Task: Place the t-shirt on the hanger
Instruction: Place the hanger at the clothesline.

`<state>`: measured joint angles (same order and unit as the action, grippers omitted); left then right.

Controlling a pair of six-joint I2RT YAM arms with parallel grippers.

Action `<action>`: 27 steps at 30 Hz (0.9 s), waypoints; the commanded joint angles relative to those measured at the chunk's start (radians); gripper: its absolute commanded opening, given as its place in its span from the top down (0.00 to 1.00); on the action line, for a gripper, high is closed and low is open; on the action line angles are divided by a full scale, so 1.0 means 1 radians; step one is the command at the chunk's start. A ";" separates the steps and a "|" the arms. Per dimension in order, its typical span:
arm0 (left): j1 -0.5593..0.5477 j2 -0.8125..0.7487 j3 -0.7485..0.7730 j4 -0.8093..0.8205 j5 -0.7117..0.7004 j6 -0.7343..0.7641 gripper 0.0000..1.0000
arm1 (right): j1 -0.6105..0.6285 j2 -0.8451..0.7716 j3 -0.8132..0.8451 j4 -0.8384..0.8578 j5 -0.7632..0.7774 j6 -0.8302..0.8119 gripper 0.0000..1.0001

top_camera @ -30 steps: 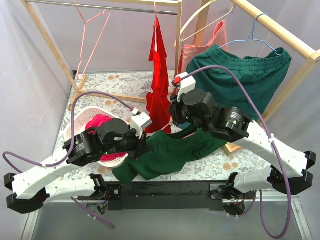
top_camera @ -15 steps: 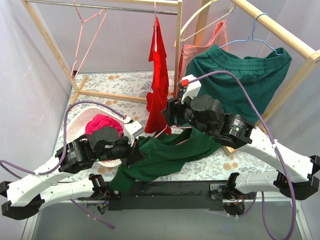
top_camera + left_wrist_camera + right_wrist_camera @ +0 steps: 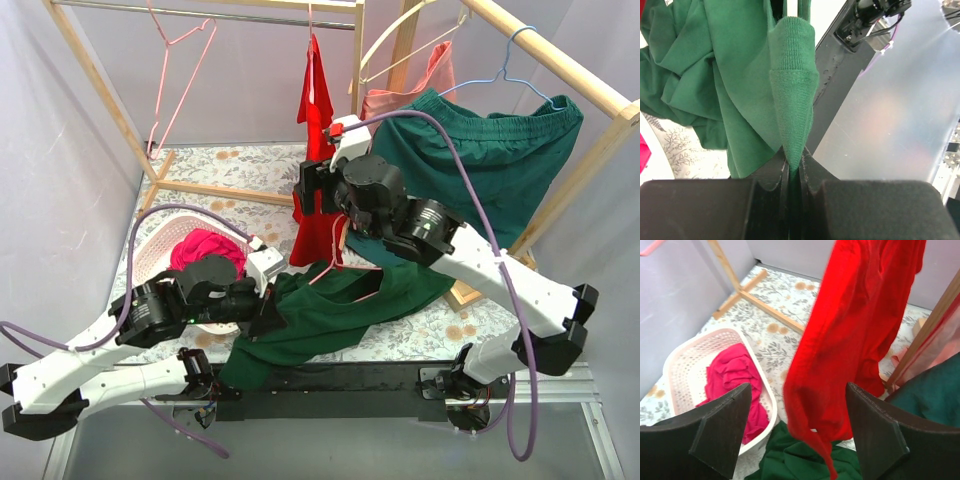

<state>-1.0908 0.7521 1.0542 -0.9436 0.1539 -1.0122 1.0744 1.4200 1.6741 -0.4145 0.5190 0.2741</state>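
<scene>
The dark green t-shirt (image 3: 335, 310) lies bunched on the table's front middle. My left gripper (image 3: 268, 312) is shut on a fold of it; in the left wrist view the ribbed green edge (image 3: 792, 100) runs down into the closed jaws of the left gripper (image 3: 794, 172). A thin pink wire of the hanger (image 3: 322, 273) shows against the t-shirt's upper edge. My right gripper (image 3: 308, 192) hangs above the table in front of the red shirt. In the right wrist view the right gripper (image 3: 797, 432) stands open and holds nothing, with the t-shirt (image 3: 795, 460) below it.
A red t-shirt (image 3: 318, 165) hangs from the wooden rack (image 3: 355, 90). Green shorts (image 3: 490, 140) drape over a light blue hanger (image 3: 512, 62), beside a cream hanger (image 3: 400, 35). Another pink wire hanger (image 3: 172, 90) hangs at top left. A white basket (image 3: 150, 245) holds pink cloth.
My right gripper has opened and risen off the t-shirt toward the red shirt. The left gripper, still shut on the t-shirt, has drawn back toward the front left.
</scene>
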 commanded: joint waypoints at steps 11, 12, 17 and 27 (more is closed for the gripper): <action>0.003 -0.042 0.052 -0.093 -0.022 -0.022 1.00 | -0.192 -0.032 -0.059 0.013 0.015 0.047 0.39; 0.003 -0.042 0.052 -0.095 -0.028 -0.025 1.00 | -0.197 -0.033 -0.068 0.017 0.007 0.047 0.48; 0.002 -0.068 0.102 -0.092 -0.179 -0.084 1.00 | -0.205 -0.046 -0.094 0.025 -0.014 0.042 0.64; 0.003 -0.086 0.320 -0.177 -0.324 -0.108 1.00 | -0.245 -0.029 -0.116 0.025 -0.048 0.025 0.75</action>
<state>-1.0904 0.6659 1.2751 -1.0763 -0.0826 -1.1137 0.8452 1.3956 1.5627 -0.4297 0.4892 0.3107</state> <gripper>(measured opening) 0.043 0.251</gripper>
